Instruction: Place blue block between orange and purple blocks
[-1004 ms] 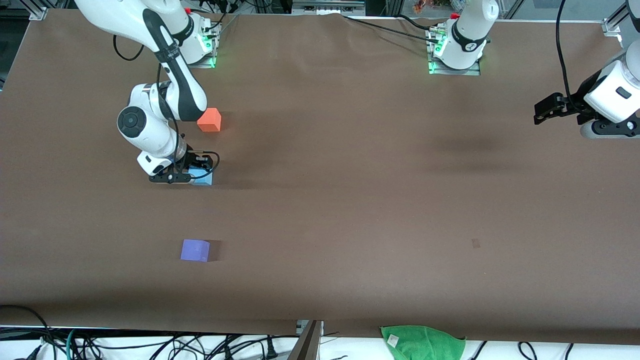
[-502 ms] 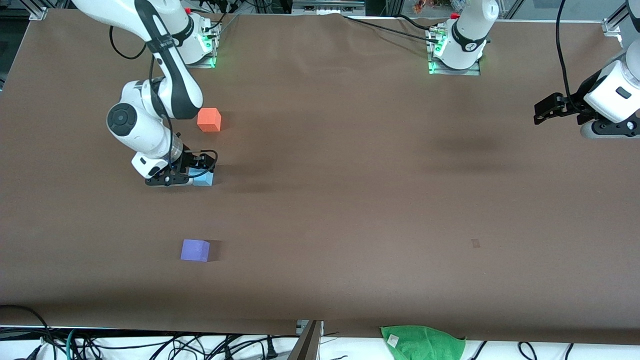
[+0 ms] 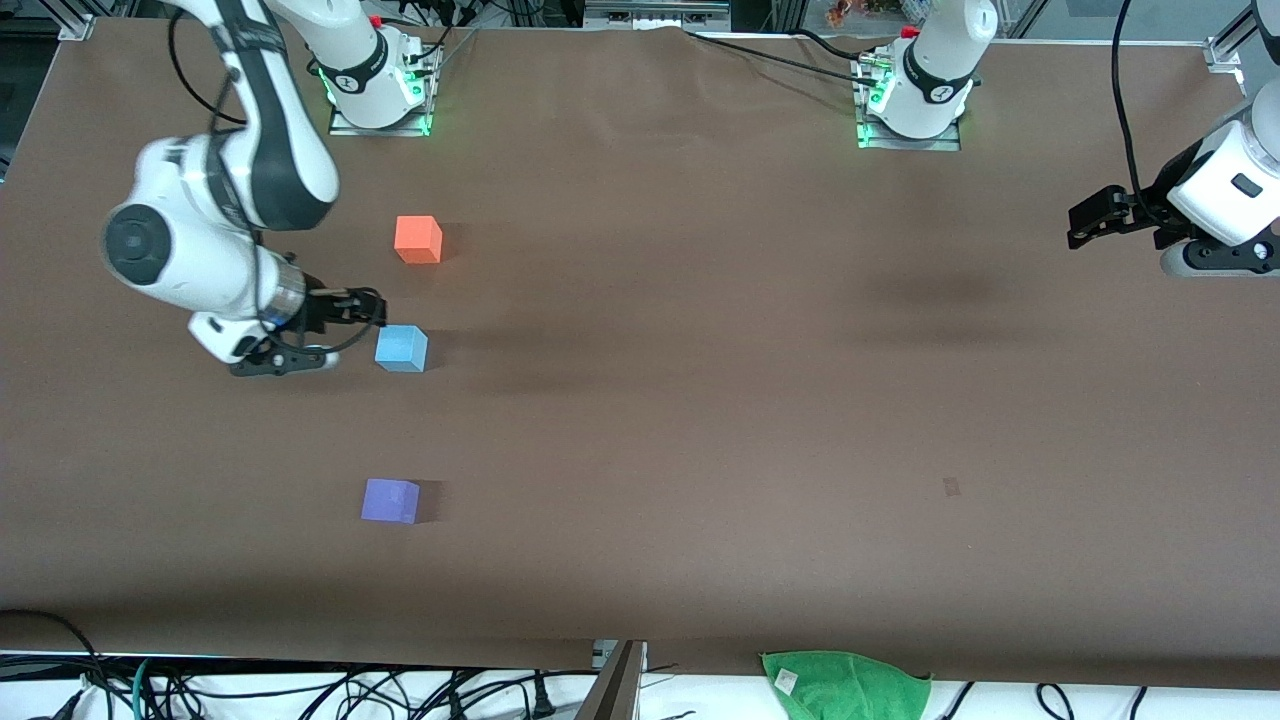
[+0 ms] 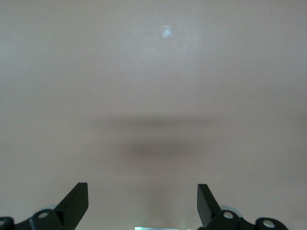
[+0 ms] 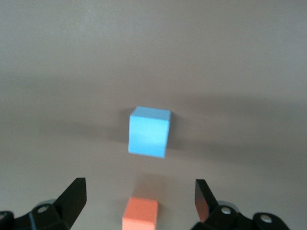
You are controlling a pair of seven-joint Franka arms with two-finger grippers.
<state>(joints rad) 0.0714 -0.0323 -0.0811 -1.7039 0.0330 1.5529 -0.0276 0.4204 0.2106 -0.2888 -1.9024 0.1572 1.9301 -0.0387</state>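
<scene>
The blue block (image 3: 401, 349) sits between the orange block (image 3: 418, 239) and purple block (image 3: 390, 500), just beside the open, empty right end effector (image 3: 330, 335); the left end effector (image 3: 1090, 222) waits open.

A brown table (image 3: 700, 400) fills the front view, its covering slightly rippled near the edge where the bases stand. A green cloth (image 3: 845, 683) lies crumpled past the table's edge nearest the front camera, toward the left arm's end. Black cables (image 3: 300, 690) tangle along that same edge toward the right arm's end. A small pale mark (image 3: 951, 487) sits on the table surface, up from the cloth
</scene>
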